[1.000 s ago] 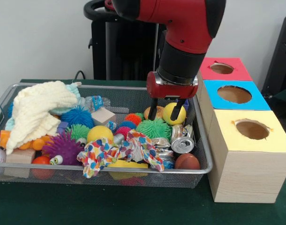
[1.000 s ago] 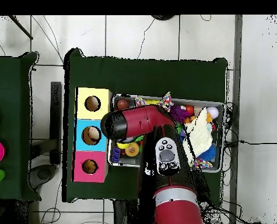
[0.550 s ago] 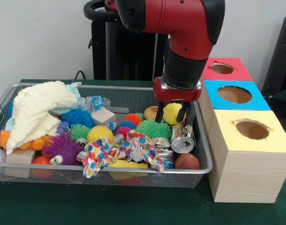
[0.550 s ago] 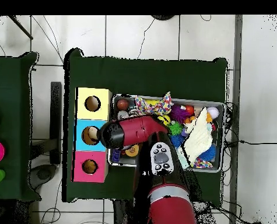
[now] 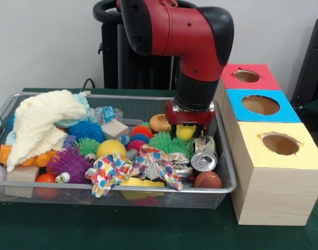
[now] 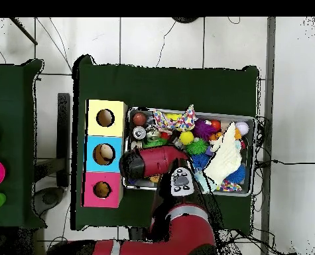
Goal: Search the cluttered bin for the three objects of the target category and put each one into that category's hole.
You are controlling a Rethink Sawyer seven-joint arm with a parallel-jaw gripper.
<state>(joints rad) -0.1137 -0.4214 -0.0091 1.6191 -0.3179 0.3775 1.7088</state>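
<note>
Pincer [image 5: 186, 130] now lower than a second ago, sunk into bin [image 5: 224, 172] over yellow ball [image 5: 186, 132]; fingers hidden, grip state unclear. Ball at bin's box-side end, not yet lifted. Grasp likely imminent.

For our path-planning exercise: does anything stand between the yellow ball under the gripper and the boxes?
Yes. The bin's mesh wall stands between the ball and the boxes, and a can lies beside the ball on that side. The ball would probably have to be lifted over the wall.
</note>
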